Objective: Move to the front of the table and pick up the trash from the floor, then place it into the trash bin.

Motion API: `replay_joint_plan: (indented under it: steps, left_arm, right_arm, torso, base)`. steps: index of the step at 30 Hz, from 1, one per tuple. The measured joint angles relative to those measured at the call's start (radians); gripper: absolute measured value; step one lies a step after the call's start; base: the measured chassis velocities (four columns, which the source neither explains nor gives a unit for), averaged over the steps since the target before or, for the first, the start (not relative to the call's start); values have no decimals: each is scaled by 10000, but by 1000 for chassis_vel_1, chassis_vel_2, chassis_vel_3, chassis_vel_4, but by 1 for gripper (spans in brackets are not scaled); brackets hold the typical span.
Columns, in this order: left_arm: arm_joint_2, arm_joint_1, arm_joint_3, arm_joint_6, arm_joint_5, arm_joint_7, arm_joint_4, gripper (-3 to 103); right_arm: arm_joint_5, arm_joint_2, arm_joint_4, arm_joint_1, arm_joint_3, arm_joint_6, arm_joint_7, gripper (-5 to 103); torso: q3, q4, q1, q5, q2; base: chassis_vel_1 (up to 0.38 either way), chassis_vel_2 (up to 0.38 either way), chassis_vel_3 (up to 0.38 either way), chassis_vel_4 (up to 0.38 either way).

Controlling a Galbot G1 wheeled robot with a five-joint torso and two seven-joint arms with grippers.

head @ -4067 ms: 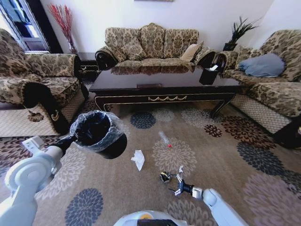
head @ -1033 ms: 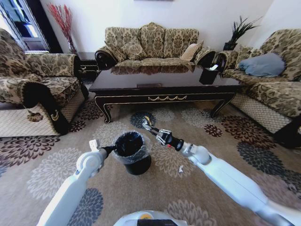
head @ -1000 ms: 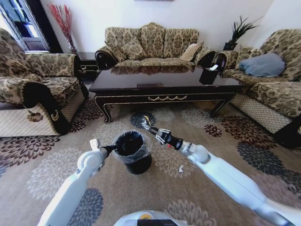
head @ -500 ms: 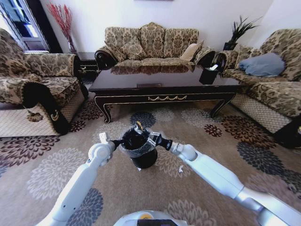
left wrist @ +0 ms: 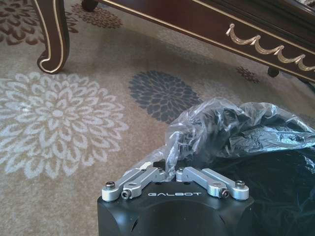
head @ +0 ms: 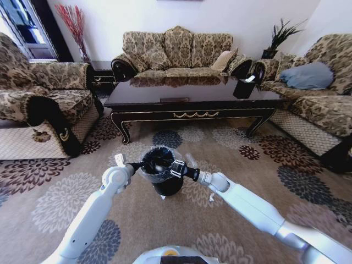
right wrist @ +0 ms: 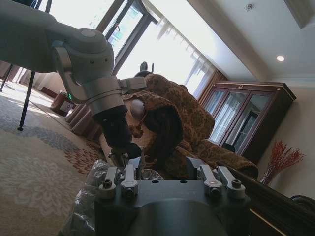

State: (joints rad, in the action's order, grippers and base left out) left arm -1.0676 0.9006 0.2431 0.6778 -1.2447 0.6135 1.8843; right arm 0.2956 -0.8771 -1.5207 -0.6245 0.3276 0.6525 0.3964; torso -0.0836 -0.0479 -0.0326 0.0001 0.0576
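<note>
The trash bin (head: 165, 185), black with a crinkly clear bag (left wrist: 236, 128), is on the carpet in front of the table (head: 192, 114). My left gripper (head: 136, 164) is shut on the bin's bagged rim; in the left wrist view its fingers (left wrist: 147, 176) pinch the plastic. My right gripper (head: 175, 166) is at the bin's opposite rim, over the mouth. In the right wrist view it (right wrist: 166, 170) is open with nothing between its fingers, facing the left arm and the bag (right wrist: 91, 196). A white scrap of trash (head: 210, 197) lies on the carpet to the right of the bin.
Patterned sofas stand behind the table (head: 179, 52) and on the right (head: 319, 93), and an armchair (head: 38, 104) on the left. A small black box with white paper (head: 244, 87) sits on the table's right end. Flowered carpet (head: 258, 165) lies open to the right.
My right gripper has come up from near the carpet to the bin's rim, and the small piece it held no longer shows. The left gripper keeps its hold on the bin.
</note>
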Motion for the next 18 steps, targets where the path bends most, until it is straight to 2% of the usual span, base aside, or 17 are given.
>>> replay_joint_plan:
  steps: [1,5,8,10,11,12,14,16,18]
  left_arm:
    - [14,27,31,2,-1,0,5,4]
    - [140,315,307,27,-6,116,105,4]
    - [245,507,496,56,-19,149,232,4]
    - [412,753,824,67,-46,152,388,4]
    - [412,753,824,67,-46,152,388,4]
    - [534,931,1093,67,-85,152,490,4]
    - [695,1177,1477,66,-173,147,612,4]
    - [891,1594,2106,67,-250,107,788,4]
    - [971,1788,2432,68,-268,83,867,4]
  right_arm:
    - [58,1,-23,26,-35,4,-32,52]
    - [294,17,-120,154,-277,12,-244,73]
    - [346,56,-161,168,-411,12,-313,79]
    - [366,106,-180,116,-619,-52,-625,90]
    - [366,106,-180,116,-619,-52,-625,90]
    - [345,126,-175,31,-738,-156,-926,95]
    - [237,143,-101,-147,-891,-320,-1416,99]
    - [14,132,135,-531,-1062,-620,-2058,100]
    - [-55,93,314,-697,-1121,-699,-2234,100]
  torso:
    - [0,-1,0,-1,0]
    - [0,-1,0,-1,0]
    - [0,1,0,-2,0]
    - [1,1,0,-3,0]
    - [1,1,0,-3,0]
    - [1,-1,0,-3,0]
    - [1,0,0,-3,0]
    - [1,0,0,-2,0]
    - [1,0,0,-3,1]
  base:
    - [0,0,0,0]
    - [0,0,0,0]
    - [0,0,0,0]
    - [0,0,0,0]
    - [0,0,0,0]
    - [0,0,0,0]
    - [0,0,0,0]
    - [0,0,0,0]
    - [0,0,0,0]
